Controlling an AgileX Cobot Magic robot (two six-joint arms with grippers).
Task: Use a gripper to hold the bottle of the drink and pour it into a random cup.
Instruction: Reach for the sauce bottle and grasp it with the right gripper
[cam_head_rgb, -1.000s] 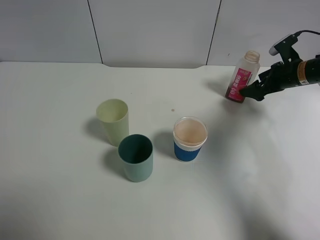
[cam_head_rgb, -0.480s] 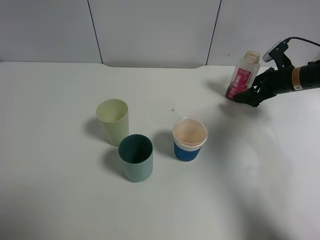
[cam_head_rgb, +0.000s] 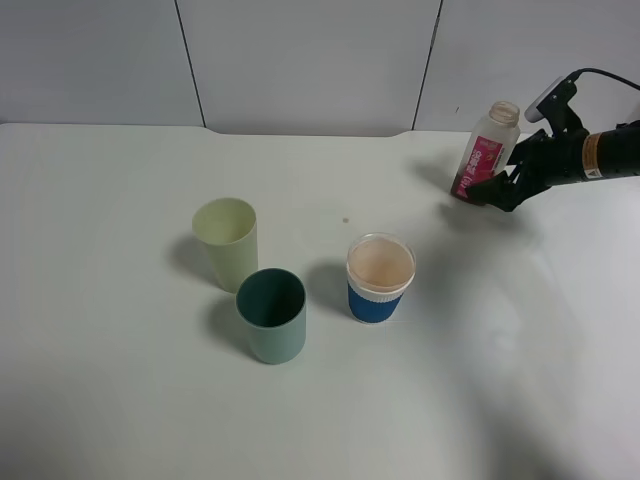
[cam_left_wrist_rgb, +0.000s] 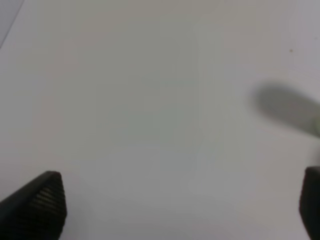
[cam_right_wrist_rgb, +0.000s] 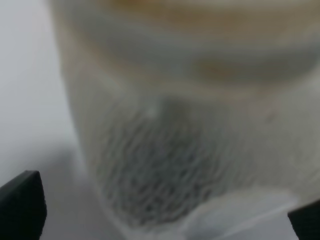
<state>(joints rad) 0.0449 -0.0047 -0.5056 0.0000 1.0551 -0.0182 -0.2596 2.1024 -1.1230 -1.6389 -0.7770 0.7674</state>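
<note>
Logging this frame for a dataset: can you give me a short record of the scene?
bottle: standing, uncapped, far right of table
right gripper: open, jaws either side of bottle
left gripper: open, over table, holding nothing
cups: pale yellow-green cup, dark teal cup, blue-sleeved cup; all upright, left of bottle

Capless clear bottle (cam_head_rgb: 486, 150) with pink label stands far right inside the spread right claw (cam_head_rgb: 496, 190); pale yellow-green cup (cam_head_rgb: 227, 243) stands left.
</note>
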